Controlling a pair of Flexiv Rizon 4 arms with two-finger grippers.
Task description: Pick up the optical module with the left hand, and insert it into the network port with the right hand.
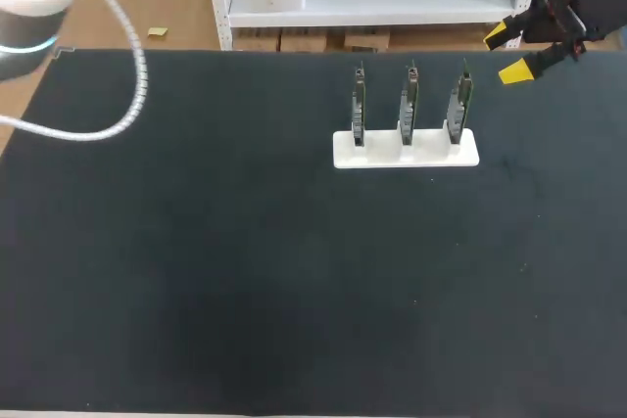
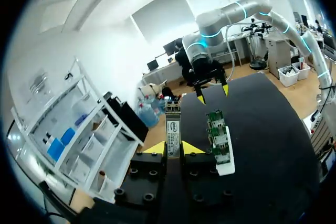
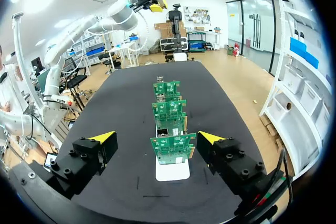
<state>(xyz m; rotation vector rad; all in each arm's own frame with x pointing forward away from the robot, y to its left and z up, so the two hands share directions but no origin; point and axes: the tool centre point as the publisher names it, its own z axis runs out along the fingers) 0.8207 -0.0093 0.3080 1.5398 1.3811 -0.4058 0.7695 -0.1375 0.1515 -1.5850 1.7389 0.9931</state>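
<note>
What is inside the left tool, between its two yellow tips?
The left tool grips an optical module from both sides. The module's rear end is hidden inside the tool's black body.

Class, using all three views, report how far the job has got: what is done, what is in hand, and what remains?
Done: the left gripper is shut on the optical module, so the pick-up looks complete. In hand: the right gripper is open and empty, facing the circuit boards in their white holder. Left: handing the module to the right gripper, and the insertion itself.
</note>
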